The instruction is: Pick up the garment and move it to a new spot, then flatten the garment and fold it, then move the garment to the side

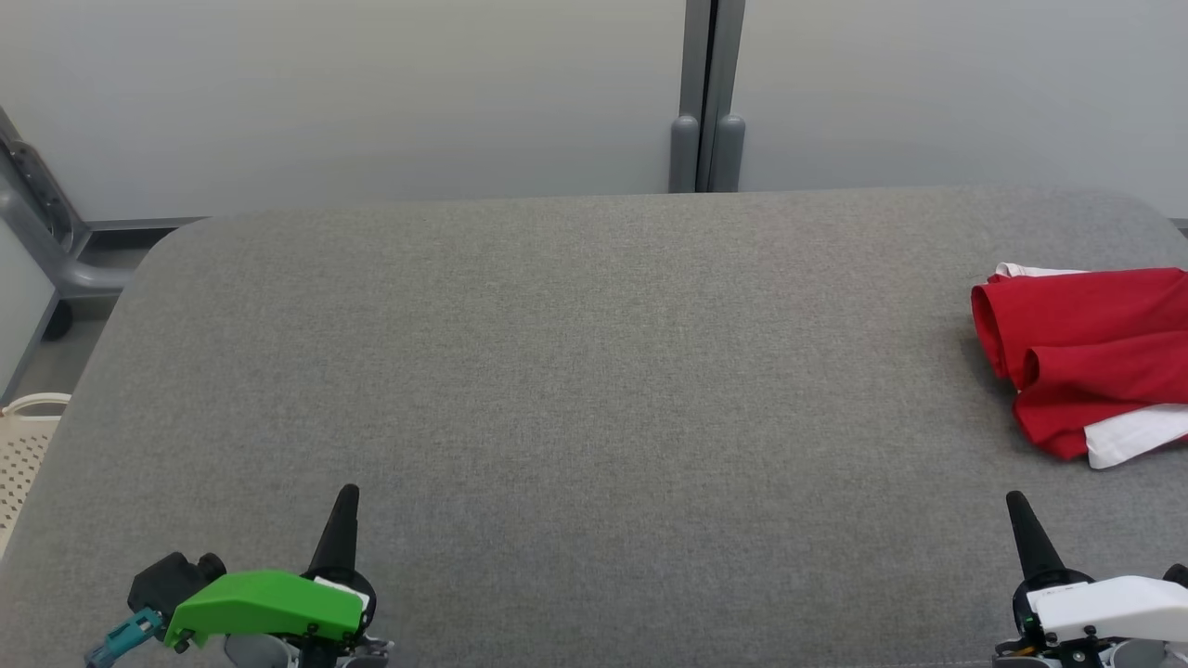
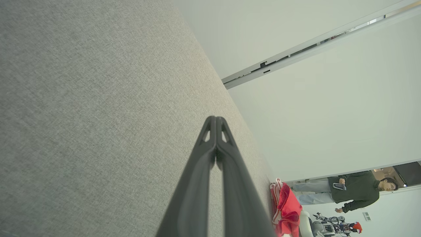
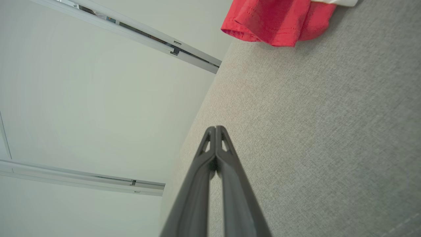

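A cream perforated basket (image 1: 23, 455) is seen beside the bench's edge, well to the left of the left end effector (image 1: 343, 508). The left end effector is held low over the near part of the grey fabric-covered bench (image 1: 594, 371), with its green housing (image 1: 264, 603) behind it. In the left wrist view its two dark fingers (image 2: 204, 171) are pressed together right to the tips, clenched empty.

Beyond the bench's far edge, ahead of and between the two end effectors, pale wall panels (image 1: 371, 93) are joined at a grey post (image 1: 707, 93).

The right end effector (image 1: 1023, 520) is held low over the near right part of the bench, with a white housing (image 1: 1109, 603) behind it. In the right wrist view its fingers are likewise closed tip to tip and grasp nothing.

The red-and-white garment (image 1: 1086, 357) lies bunched on the bench, ahead of the right end effector and a little to its right. It is near that end effector but apart from it, and it is well apart from the left end effector, far off to that one's right. The garment's right part is cut off by the edge of the head view.

In the left wrist view a person (image 2: 358, 191) in a dark top is seen standing beyond the garment, past the bench.
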Controlling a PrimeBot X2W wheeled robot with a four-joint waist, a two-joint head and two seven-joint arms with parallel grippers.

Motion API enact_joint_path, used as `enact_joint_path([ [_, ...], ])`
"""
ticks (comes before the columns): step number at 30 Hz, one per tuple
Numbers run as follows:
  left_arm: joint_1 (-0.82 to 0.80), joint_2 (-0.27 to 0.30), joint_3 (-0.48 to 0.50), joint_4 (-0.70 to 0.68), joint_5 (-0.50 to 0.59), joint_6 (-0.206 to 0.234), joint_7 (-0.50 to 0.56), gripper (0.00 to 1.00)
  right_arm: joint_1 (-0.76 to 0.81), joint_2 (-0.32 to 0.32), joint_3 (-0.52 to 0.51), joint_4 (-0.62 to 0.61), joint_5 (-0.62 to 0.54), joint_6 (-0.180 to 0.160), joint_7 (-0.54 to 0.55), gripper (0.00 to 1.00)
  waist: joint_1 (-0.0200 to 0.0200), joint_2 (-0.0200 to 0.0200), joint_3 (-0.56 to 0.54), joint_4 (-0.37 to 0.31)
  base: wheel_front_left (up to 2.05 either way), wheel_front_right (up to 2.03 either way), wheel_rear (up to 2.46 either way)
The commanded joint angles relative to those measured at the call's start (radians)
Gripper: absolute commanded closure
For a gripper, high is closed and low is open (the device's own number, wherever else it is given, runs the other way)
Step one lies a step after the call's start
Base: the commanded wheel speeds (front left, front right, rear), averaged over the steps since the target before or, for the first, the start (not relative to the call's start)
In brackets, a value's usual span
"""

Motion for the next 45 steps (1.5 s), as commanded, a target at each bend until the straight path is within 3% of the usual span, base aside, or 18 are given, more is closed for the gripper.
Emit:
enact_joint_path([
  [1,-0.032,-0.005,0.014,-0.004,-0.021,-0.013,0.008,1.0,-0.002,-0.006,-0.01,-0.02,0.032,0.0,0.007,1.0,0.0,-0.0001,0.002,-0.002,0.0,0.0,0.0],
  [45,-0.114,-0.085,0.09,0.031,-0.255,-0.11,0.092,1.0,0.023,-0.008,-0.102,-0.091,0.377,0.0,0.077,1.0,0.0,-0.0001,0.046,-0.038,0.0,0.0,0.0],
])
